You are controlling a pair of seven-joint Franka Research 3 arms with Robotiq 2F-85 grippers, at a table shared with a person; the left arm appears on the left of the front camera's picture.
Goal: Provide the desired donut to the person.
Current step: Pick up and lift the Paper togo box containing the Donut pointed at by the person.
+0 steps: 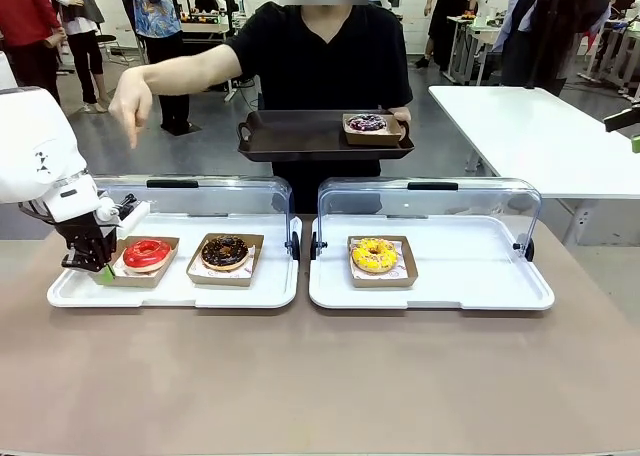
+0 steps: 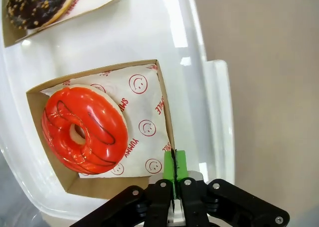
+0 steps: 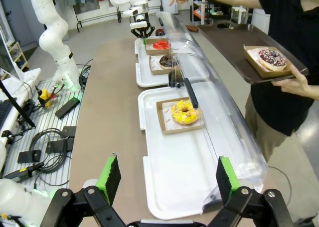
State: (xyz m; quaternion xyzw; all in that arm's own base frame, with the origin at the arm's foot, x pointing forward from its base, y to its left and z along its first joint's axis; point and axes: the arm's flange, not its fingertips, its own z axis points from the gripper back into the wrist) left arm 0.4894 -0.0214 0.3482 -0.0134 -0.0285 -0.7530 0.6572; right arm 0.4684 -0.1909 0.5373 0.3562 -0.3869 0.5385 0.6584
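Red-glazed donut (image 1: 147, 253) in kraft box (image 2: 99, 187), 9 o'clock end of left white tray (image 1: 180, 291). Person's hand (image 1: 130, 104) points down from 12 o'clock.

Left gripper (image 2: 174, 168) pinched on box wall. Right gripper (image 3: 169, 179) wide, empty.

Risk: thin wall may buckle or slip on lift, tipping donut.

Count: donuts 4, boxes 4, white trays 2, brown tray (image 1: 290, 136) 1.
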